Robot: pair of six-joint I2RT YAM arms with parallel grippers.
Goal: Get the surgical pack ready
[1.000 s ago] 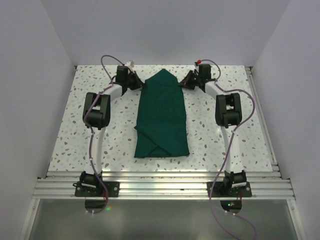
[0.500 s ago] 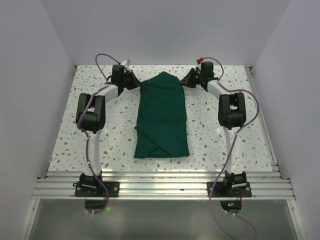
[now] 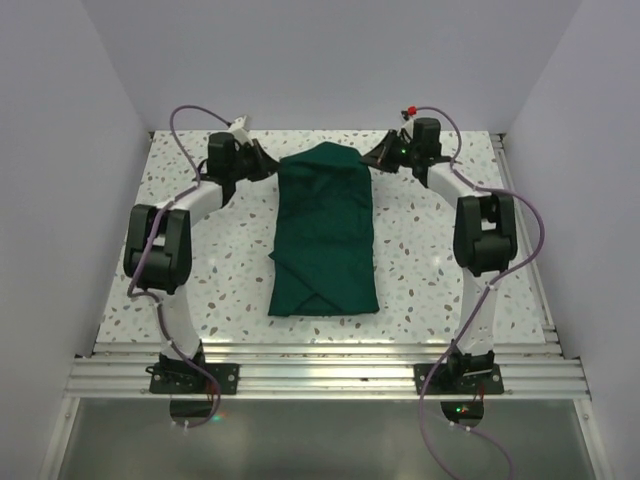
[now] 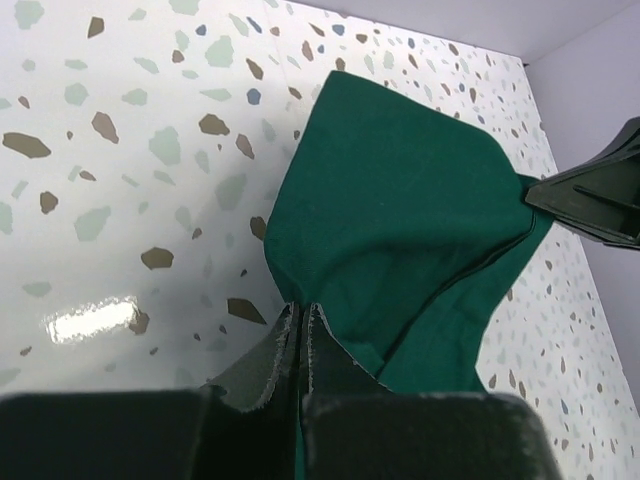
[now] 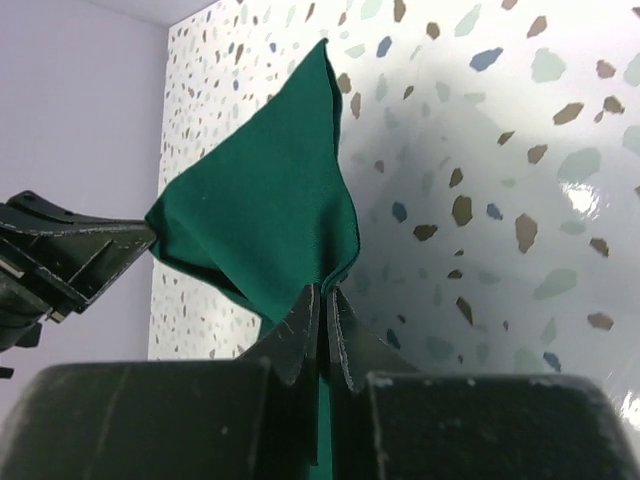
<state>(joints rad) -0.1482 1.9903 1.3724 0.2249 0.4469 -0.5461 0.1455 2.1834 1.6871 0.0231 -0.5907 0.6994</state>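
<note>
Green drape (image 3: 325, 235) lies folded on speckled table (image 3: 420, 280); left gripper (image 4: 302, 310) and right gripper (image 5: 325, 292) each clamp one far corner.

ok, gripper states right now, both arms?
left gripper: shut on the green drape, far-left corner.
right gripper: shut on the green drape, far-right corner.

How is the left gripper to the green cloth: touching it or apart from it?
Touching. The left wrist view shows the left gripper closed on the edge of the green cloth, with fabric pinched between its fingertips.
</note>
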